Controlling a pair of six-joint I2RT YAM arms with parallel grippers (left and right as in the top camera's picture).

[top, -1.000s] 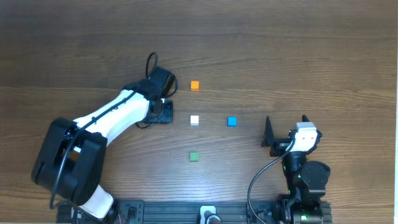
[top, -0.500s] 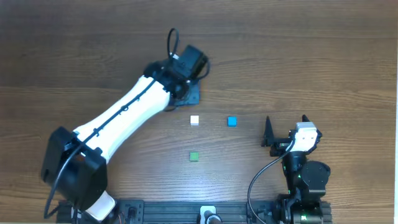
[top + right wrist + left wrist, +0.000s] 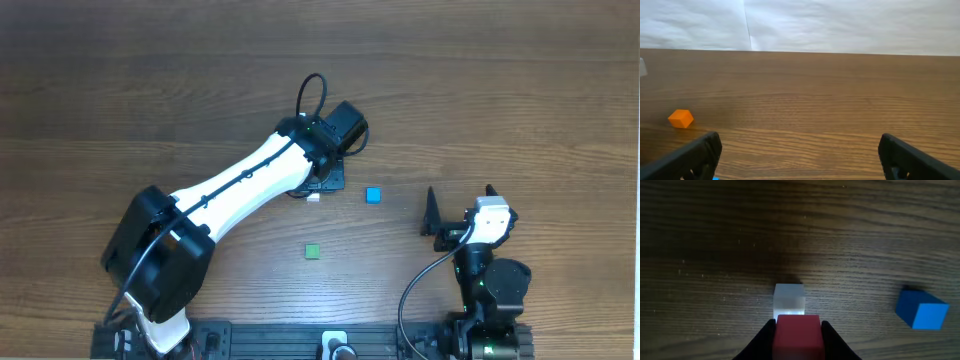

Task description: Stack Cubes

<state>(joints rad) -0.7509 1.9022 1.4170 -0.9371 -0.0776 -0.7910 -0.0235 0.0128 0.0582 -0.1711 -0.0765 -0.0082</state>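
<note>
Wood-grain table is carrying the whole scene. Nearest the bases, the right gripper is sitting low on the right side, its two dark fingers standing wide apart with nothing between them.

A little farther out, the green cube is lying by itself in the middle of the table, well apart from everything else.

Moving up to the centre, the white left arm is slanting from its base at the left across to the middle. The left gripper is clamping a red cube squarely between both fingers, and it is hanging right at the white cube. In the left wrist view the red one is overlapping the white one's near edge. The two are not touching.

The blue cube is resting on the wood off to one side of the white cube, near it but clearly apart, turned at a slight angle to the grain.

Farther out again, in the right wrist view, an orange cube is sitting on the table beyond the blue one, alone on open wood. At the far edge a white backdrop is hanging behind the tabletop.
</note>
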